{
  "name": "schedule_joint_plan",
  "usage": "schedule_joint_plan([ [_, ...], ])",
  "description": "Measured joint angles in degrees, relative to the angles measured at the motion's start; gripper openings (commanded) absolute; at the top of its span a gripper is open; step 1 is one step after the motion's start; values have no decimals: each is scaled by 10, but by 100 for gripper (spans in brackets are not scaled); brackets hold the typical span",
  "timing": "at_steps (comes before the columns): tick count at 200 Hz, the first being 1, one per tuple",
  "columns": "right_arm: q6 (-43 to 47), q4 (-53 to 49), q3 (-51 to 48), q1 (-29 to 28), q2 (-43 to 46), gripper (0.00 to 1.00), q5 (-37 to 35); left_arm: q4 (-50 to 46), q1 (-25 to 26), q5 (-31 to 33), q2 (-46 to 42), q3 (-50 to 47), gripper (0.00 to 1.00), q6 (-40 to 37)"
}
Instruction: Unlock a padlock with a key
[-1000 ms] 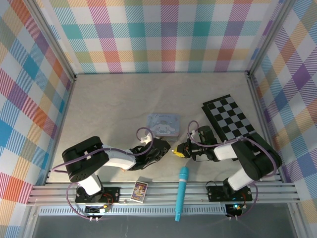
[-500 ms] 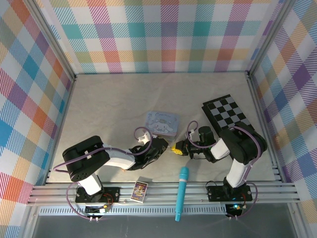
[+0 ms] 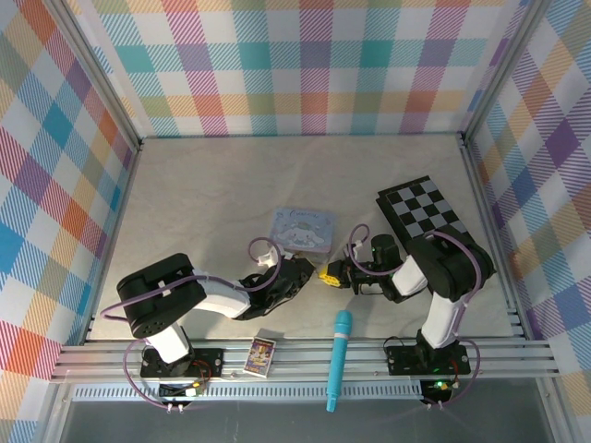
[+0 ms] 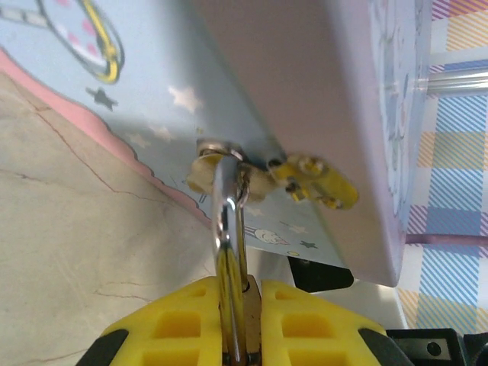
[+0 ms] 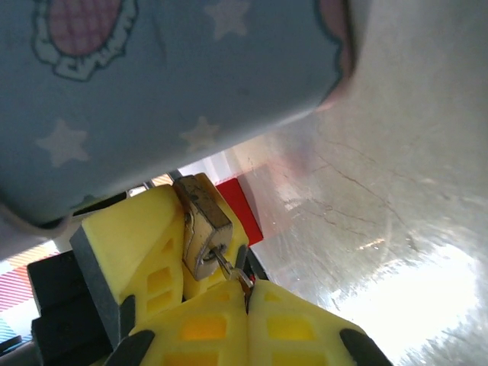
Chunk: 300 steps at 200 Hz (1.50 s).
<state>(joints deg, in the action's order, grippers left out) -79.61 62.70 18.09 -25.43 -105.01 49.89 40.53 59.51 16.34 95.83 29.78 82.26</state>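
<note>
Padlock, material: small brass-gold block body [image 5: 200, 225], scuffed and boxy, with a thin bright silver shackle [image 4: 227, 229].
Padlock, place: off the table [image 3: 212, 194], held between the two gripper tips just beside the near edge of the pastel tin [image 3: 303, 228].
Padlock, axis: in the right wrist view the long axis runs on a slant from upper left to lower right, the lower end facing the right gripper. In the left wrist view the shackle stands edge-on, rising straight out of the fingers.
Key: a thin silvery sliver [image 5: 229, 268] that bridges the padlock's lower end and the right fingertips; I cannot tell how deep it sits.
Left gripper [image 4: 242, 293]: ribbed yellow pads pinched tight on the padlock's body.
Right gripper [image 5: 245, 293]: yellow pads pressed fully together on the key.
Left arm [image 3: 217, 300]: folded low, forearm lying rightward along the near part of the table.
Right arm [image 3: 434, 268]: elbow bent, wrist low, reaching leftward — the two grippers meet tip to tip.
Tin: smooth pale-blue metal with stars and a pink scalloped edge.
</note>
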Motion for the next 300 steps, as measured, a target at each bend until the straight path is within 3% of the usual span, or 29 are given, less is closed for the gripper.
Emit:
schedule_joint_plan([
  [58, -13, 35, 5, 7, -19, 0, 9, 61, 1, 6, 34, 0, 0, 2],
  [124, 56, -228, 12, 3, 128, 0, -64, 44, 7, -8, 46, 23, 0, 7],
  [158, 87, -288, 25, -1, 140, 36, -83, 29, 11, -18, 46, 30, 0, 6],
  [179, 116, -342, 26, -1, 166, 47, -105, 21, 12, -16, 45, 34, 0, 6],
  [213, 187, -447, 31, -2, 245, 53, -162, -21, 22, -27, 42, 54, 0, 4],
  [244, 273, -536, 48, -2, 287, 52, -200, -55, 29, -39, 40, 66, 0, -3],
  [300, 403, -595, 54, -3, 322, 48, -231, -95, 30, -43, 21, 70, 0, -9],
])
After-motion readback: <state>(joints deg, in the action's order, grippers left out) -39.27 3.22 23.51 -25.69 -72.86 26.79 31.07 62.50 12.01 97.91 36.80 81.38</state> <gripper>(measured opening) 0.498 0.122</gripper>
